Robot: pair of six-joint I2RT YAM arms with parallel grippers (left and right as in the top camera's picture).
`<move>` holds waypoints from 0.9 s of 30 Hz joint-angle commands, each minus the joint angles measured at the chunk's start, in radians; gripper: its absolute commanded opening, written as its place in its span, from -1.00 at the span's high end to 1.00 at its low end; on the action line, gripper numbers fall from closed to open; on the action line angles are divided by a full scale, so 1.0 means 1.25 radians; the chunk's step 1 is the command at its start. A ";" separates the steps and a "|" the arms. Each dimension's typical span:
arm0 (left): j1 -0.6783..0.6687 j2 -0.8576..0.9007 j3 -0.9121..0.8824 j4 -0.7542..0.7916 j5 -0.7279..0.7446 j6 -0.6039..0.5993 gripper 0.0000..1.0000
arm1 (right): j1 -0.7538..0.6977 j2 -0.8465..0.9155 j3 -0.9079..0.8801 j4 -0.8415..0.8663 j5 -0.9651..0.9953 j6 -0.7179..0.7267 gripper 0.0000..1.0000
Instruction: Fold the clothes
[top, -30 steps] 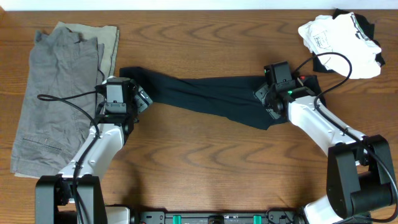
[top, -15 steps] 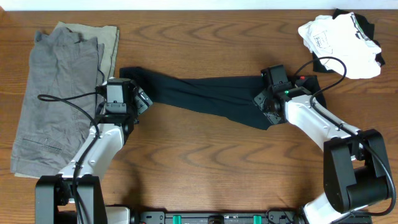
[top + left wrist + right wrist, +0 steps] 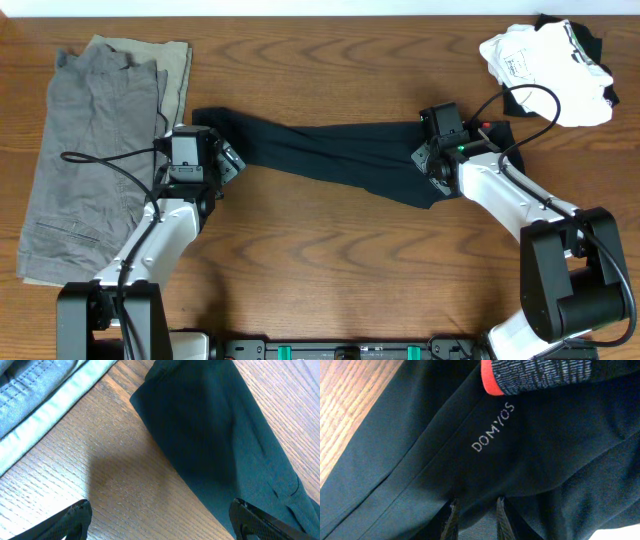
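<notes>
The clothes, long black leggings [image 3: 320, 155], lie stretched across the middle of the table. Their leg end [image 3: 210, 435] is at the left. The coral-red and grey waistband [image 3: 540, 375] with a small white logo [image 3: 492, 427] is at the right. My left gripper [image 3: 232, 160] hovers open over bare wood beside the leg end, its right fingertip [image 3: 260, 520] above the fabric's edge. My right gripper [image 3: 428, 165] is at the waist end. Its fingers [image 3: 452, 517] stand close together, pinching a fold of black fabric just below the logo.
Grey trousers [image 3: 100, 150] lie flat at the far left, their pale edge [image 3: 45, 390] close to the leg end. A crumpled white garment [image 3: 545, 60] over something black sits at the back right corner.
The right gripper's fingers have drawn together on the leggings' fabric near the waist, and it has shifted slightly. The left arm has not moved.
</notes>
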 commanded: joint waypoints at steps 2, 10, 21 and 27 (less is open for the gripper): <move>0.000 -0.014 0.009 -0.002 -0.001 0.005 -0.78 | 0.005 0.038 0.005 0.005 0.017 -0.012 0.54; 0.000 -0.014 0.009 -0.002 -0.001 0.005 -0.78 | 0.005 0.056 0.005 0.057 0.003 -0.089 0.98; 0.000 -0.014 0.009 -0.002 -0.001 0.005 -0.78 | -0.003 0.043 0.045 0.165 0.023 -0.247 0.97; 0.000 -0.014 0.009 -0.002 -0.001 0.005 -0.74 | -0.008 0.048 0.058 0.226 0.069 -0.282 0.97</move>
